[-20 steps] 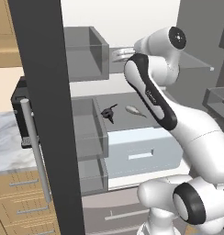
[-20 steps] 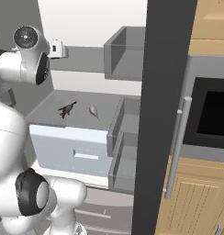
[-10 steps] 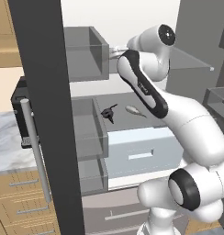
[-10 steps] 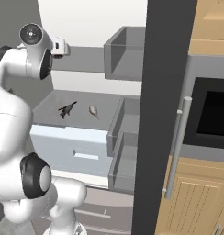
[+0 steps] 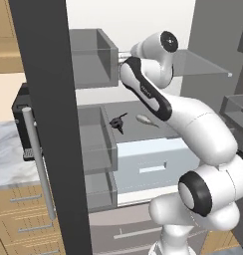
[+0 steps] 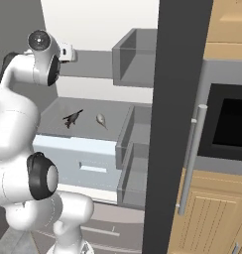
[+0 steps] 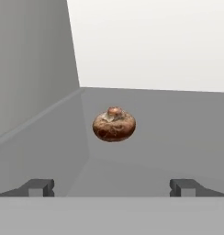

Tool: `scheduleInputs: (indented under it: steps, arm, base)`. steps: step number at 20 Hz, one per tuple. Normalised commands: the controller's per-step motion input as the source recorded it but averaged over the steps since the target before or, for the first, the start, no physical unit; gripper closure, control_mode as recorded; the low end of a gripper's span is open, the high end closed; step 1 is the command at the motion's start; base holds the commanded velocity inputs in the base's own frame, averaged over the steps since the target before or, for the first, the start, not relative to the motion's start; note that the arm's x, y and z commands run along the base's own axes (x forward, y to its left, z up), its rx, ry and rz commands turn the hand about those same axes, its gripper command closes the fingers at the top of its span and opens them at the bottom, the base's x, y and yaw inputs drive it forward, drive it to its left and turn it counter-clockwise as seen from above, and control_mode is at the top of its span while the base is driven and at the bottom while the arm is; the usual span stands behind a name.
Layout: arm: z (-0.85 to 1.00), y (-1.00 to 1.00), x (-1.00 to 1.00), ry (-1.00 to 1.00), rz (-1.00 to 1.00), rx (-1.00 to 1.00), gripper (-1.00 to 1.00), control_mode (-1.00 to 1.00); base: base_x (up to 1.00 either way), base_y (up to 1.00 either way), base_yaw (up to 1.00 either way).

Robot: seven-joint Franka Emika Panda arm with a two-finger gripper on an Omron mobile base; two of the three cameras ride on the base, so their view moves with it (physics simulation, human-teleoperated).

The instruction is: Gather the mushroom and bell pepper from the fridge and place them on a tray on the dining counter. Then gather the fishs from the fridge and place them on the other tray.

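Note:
The mushroom (image 7: 114,124), a small brown lump, lies on a grey shelf of the open fridge (image 5: 143,30), straight ahead of my gripper (image 7: 113,188). The gripper is open, with its two fingertips wide apart, short of the mushroom and holding nothing. One shelf lower lie a pale silvery fish (image 5: 146,120) (image 6: 100,119) and a darker fish (image 5: 118,122) (image 6: 72,118). My white arm (image 5: 143,89) reaches up onto the upper shelf. The bell pepper, both trays and the dining counter are out of view.
The open fridge doors (image 5: 44,124) (image 6: 177,99) flank the arm, with grey door bins (image 5: 93,55) (image 6: 135,57) close to the hand. A pale blue drawer (image 5: 153,159) sits under the fish shelf. A black oven (image 6: 232,124) and wooden cabinets are on the right.
The arm has swung further up and in towards the upper shelf, its elbow shifting left. Both fish lie where they were. The gripper has stayed open.

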Motion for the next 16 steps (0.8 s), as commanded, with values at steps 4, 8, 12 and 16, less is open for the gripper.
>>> scheduleInputs:
  steps: [4,8,12,16]
  arm:
    - [-0.09,0.05,0.36,0.00,0.00,0.00,-1.00,-1.00]
    - [0.00,0.08,0.35,0.00,0.00,0.00,-1.00,-1.00]
    - [0.00,0.18,0.29,0.01,0.00,0.00,-1.00,-1.00]
    - [0.00,0.17,0.23,0.01,0.00,0.00,-1.00,-1.00]
  base:
    - [0.00,0.00,0.00]
    - [0.00,0.00,0.00]
    - [0.00,0.00,0.00]
    - [0.00,0.00,0.00]
